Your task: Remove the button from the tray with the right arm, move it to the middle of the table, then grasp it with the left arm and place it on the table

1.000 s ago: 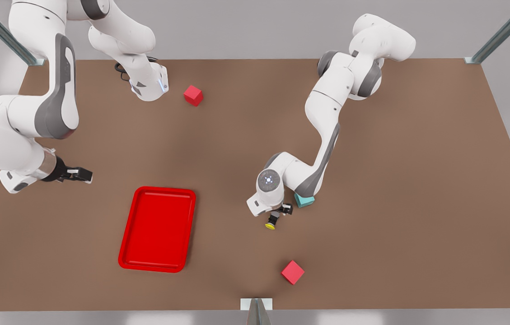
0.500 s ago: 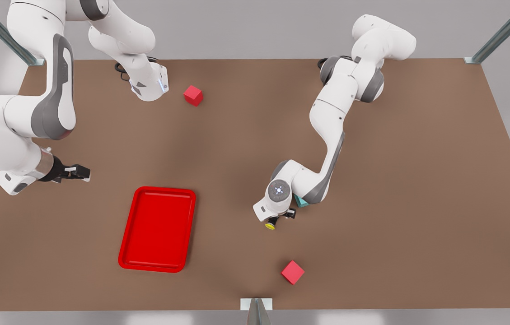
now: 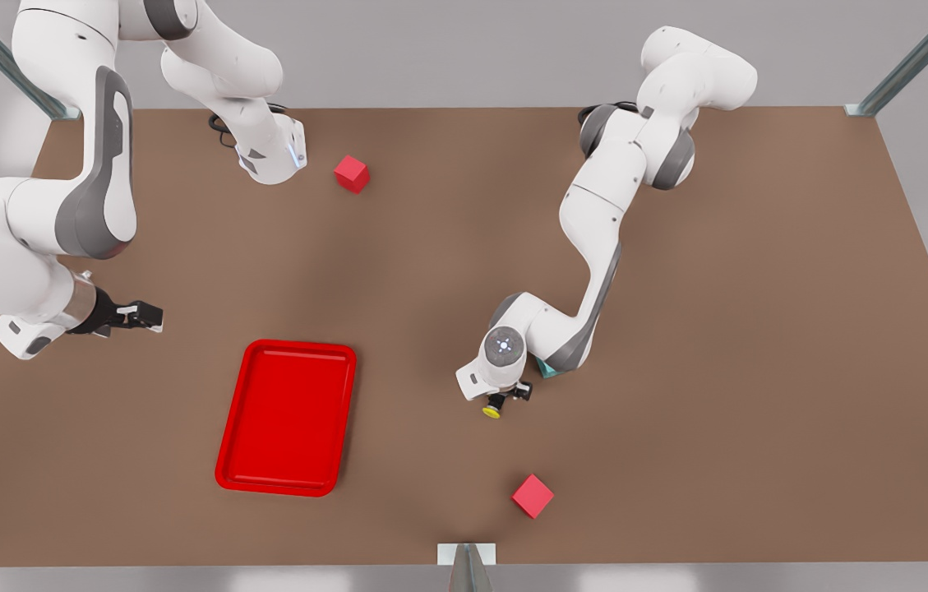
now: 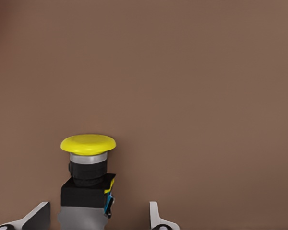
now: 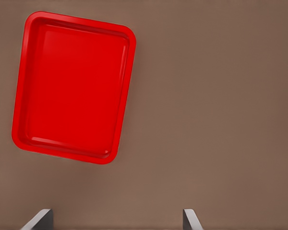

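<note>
The button (image 3: pixel 494 406), a black body with a yellow cap, sits at the middle of the table (image 3: pixel 759 329) between the fingers of my left gripper (image 3: pixel 506 396), on the arm at the front view's right. In the left wrist view the button (image 4: pixel 88 179) stands between the fingers with a gap on each side, so the left gripper (image 4: pixel 99 207) is open. The red tray (image 3: pixel 287 418) is empty. My right gripper (image 3: pixel 145 316) waits open at the front view's left, beyond the tray. From the right wrist the tray (image 5: pixel 72 86) lies ahead of the right gripper (image 5: pixel 117 213).
One red cube (image 3: pixel 351 173) sits at the back near the arm base, another red cube (image 3: pixel 533 496) near the front edge. A teal cube (image 3: pixel 547 370) is mostly hidden under the left arm's wrist. Metal frame posts stand at the table's corners.
The left arm's wrist has shifted over the teal cube and closer to the button, which stays in place. The right arm has drawn back slightly toward the front view's left.
</note>
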